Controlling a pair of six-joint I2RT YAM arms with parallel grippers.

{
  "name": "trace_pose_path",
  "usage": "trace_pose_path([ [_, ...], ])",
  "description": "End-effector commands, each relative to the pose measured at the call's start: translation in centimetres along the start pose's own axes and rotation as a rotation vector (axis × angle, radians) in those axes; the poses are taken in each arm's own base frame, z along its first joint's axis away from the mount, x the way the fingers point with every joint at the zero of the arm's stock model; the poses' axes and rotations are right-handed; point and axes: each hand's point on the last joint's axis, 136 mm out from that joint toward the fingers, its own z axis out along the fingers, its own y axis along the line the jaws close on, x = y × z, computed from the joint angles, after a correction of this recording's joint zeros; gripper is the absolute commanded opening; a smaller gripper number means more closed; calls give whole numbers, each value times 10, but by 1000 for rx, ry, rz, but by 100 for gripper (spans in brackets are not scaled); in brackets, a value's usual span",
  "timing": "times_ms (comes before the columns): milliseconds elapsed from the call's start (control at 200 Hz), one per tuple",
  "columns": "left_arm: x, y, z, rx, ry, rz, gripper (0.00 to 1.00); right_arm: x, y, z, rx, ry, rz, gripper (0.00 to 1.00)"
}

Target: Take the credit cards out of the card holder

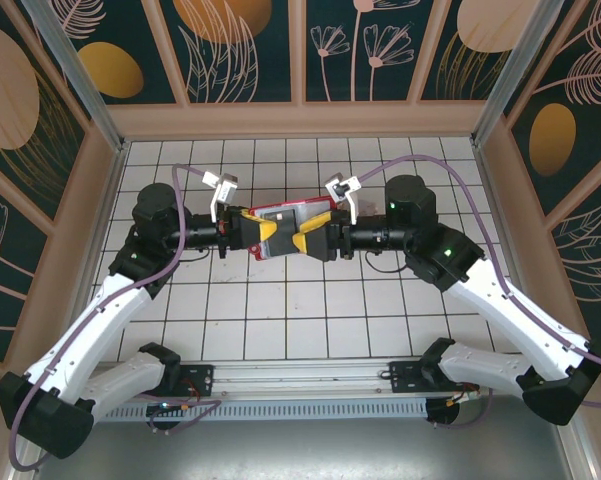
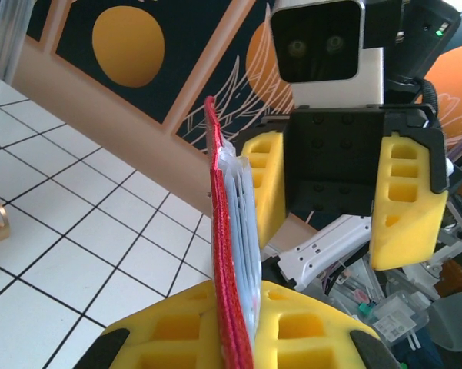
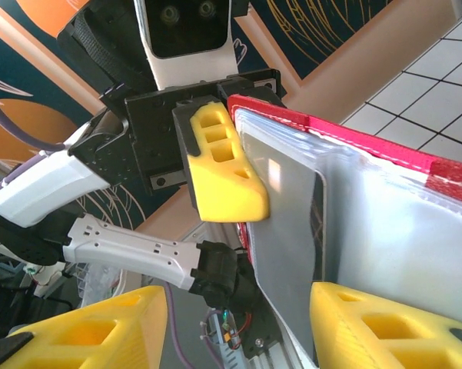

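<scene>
Top view, bottom of frame: both arm bases on the near rail, white links angling up toward the middle of the white tiled table [image 1: 280,330]. Frame centre: left gripper [image 1: 261,238] and right gripper [image 1: 311,242] meet nose to nose, with the red card holder [image 1: 285,220] held off the tiles between them. The holder is open, inner face toward the camera, long axis left–right across the frame, right end a little higher. A dark grey rectangle sits inside the red border. Left wrist view, bottom edge: the left gripper's yellow fingers [image 2: 192,304] are clenched on the holder's lower edge. The red cover is seen edge-on, rising from bottom centre to upper middle and leaning slightly left, with clear pockets [image 2: 242,215] fanned off its right side. Beyond it the right gripper faces the lens with yellow fingers spread, the left-hand one just beside the pockets; contact cannot be told. Right wrist view: the right gripper's own fingers at the bottom corners stand well apart, released, nothing pinched. The lower edge of a pocket hangs between them, next to the right-hand finger. A pale grey credit card [image 3: 288,207] with a rounded corner shows through the plastic, long axis up–down in frame, its face reading blank grey. Above, the left gripper's yellow finger presses the red cover. Farthest: dark wall panels [image 1: 240,40] with orange discs and line-drawn flowers.
</scene>
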Motion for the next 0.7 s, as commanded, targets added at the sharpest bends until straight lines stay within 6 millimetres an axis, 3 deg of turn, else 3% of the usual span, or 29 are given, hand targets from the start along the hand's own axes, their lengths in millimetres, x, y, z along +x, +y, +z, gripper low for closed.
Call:
trace_pose_path([
  [0, -21, -29, -5, 69, -35, 83, 0, -2, 6, -4, -5, -16, -10, 53],
  [185, -22, -31, -5, 73, -33, 83, 0, -5, 6, -3, 3, -16, -20, 54],
  [455, -16, -18, -1, 49, -12, 49, 0, -6, 5, -1, 9, -13, -19, 55],
  [495, -24, -25, -2, 56, -22, 70, 0, -7, 3, 0, 19, -12, -14, 55],
  [696, -25, -22, -1, 46, -22, 65, 0, -4, 3, 5, 22, 5, -9, 55],
])
